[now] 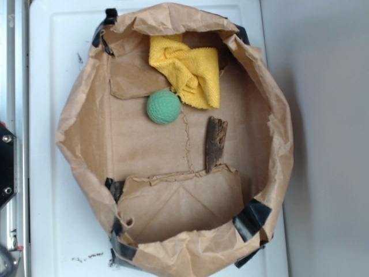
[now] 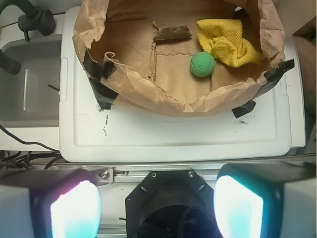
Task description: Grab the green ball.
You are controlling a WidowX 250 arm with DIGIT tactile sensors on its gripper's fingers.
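Note:
The green ball (image 1: 164, 107) is a small mint-green knitted ball lying on the floor of an open brown paper bag (image 1: 81, 138), just below a yellow cloth (image 1: 190, 72). It also shows in the wrist view (image 2: 202, 64), in the bag's right half. My gripper (image 2: 156, 208) is open and empty, its two pale fingers (image 2: 74, 210) wide apart at the bottom of the wrist view. It hangs well back from the bag, over the robot's base. The gripper does not show in the exterior view.
A dark brown piece of wood (image 1: 215, 143) lies in the bag right of the ball, also seen in the wrist view (image 2: 172, 33). The bag's crumpled walls stand up all round, with black tape (image 1: 252, 219) at the corners. The bag sits on a white lid (image 2: 173, 139).

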